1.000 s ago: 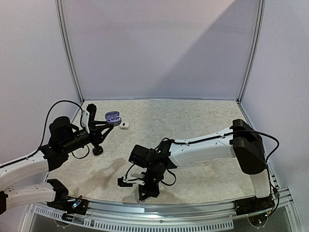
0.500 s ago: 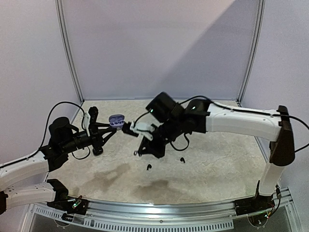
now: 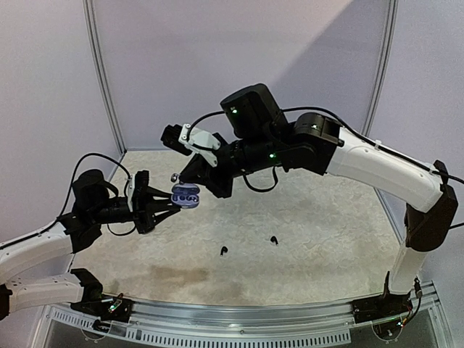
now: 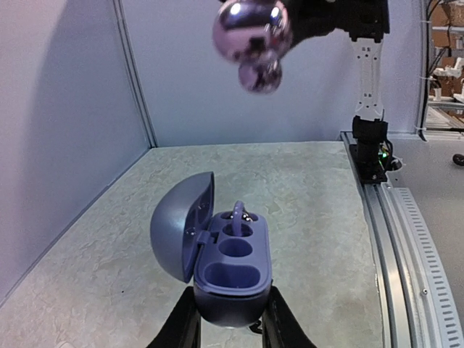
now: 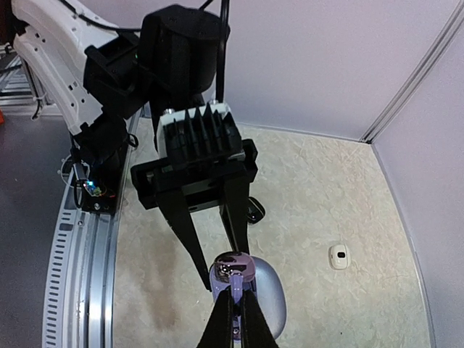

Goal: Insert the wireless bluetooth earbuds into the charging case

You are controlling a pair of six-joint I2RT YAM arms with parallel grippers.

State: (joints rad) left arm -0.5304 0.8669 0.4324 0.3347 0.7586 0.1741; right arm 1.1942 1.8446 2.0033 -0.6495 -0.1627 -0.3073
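My right pincer [image 5: 235, 308] is pressed together on a silvery bud [image 4: 250, 32], which pokes out past the fingertips. In the left wrist view the bud hangs at the top centre of the frame, above the open case [image 4: 233, 264] and not touching it. In the top view it sits left of centre, just above and left of the case. My left pincer [image 4: 230, 330] is clamped on the near end of the case, one finger on each side, holding it up off the surface [image 3: 319, 239]. The lid [image 4: 177, 232] is swung open toward the left of the frame and the wells face upward. In the far well sits something lilac with a chrome glint, a second bud [image 4: 241, 214] as far as I can tell. Further out, two black buds [image 3: 223, 251] lie on the surface in the lower centre of the top view, apart from each other and well away from the case. In the right wrist view a small white piece [image 5: 338, 255] lies on the surface at the right. A small black piece [image 5: 254, 210] lies just beyond the left pincer's fingers.
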